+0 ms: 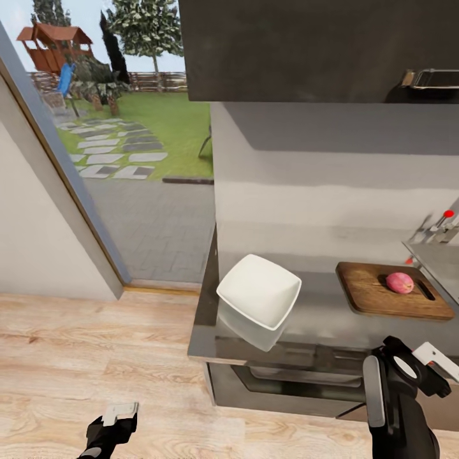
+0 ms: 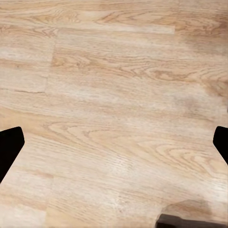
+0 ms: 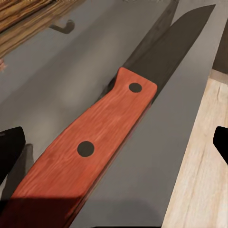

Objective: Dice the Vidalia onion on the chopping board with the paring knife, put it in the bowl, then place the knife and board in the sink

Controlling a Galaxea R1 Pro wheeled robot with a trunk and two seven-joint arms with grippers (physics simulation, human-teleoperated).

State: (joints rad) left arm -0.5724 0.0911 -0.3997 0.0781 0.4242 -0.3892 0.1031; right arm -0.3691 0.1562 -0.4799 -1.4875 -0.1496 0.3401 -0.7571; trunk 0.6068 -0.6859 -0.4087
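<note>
On the worktop [image 1: 319,319]: pink-red onion [image 1: 400,282] on brown board [image 1: 392,290], white bowl [image 1: 259,290] left of it | right wrist view: knife [image 3: 90,147], orange-red handle, dark blade, lying on grey surface | sink [image 1: 440,255] cut off at frame edge | left tool [image 1: 118,414] spread over wood floor [image 2: 114,114] | right tool [image 1: 414,370] spread.

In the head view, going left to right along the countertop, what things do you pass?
White bowl → chopping board → onion lying on the board, toward its slot-handle end → sink edge with the red-knobbed tap at the frame's right side.
</note>
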